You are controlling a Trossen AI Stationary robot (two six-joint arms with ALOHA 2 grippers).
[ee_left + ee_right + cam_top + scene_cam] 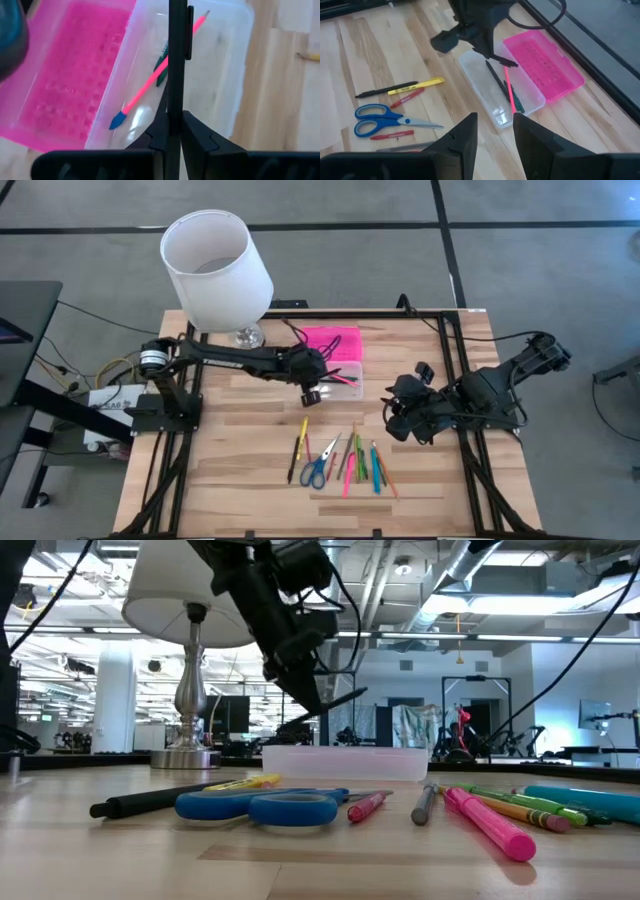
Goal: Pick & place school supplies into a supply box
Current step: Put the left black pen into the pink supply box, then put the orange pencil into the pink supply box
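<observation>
My left gripper (312, 387) hangs over the clear base of the supply box (343, 381), shut on a black pen (175, 60). The bright pink lid (332, 340) lies open on the base's far side. A pink pencil (150, 85) and a green pen (161, 65) lie inside the base. The other supplies lie in a loose row near the table's front: blue-handled scissors (317, 471), a yellow marker (302, 432), pink and green markers (352, 463). My right gripper (492, 132) is open, to the right of the box, and holds nothing. My left gripper pinches the black pen near its middle (175, 117) between its two fingers, coming from above. The pen reaches out past the fingers on both sides. The pen (340, 700) is lifted clear, tilted a little, over the clear base.
A white lampshade (215, 265) on a metal lamp foot (248, 336) stands at the table's far left, close behind my left arm. Black frame rails (462, 380) run along the table's left and right sides. Bare wood lies between the box and the row of supplies.
</observation>
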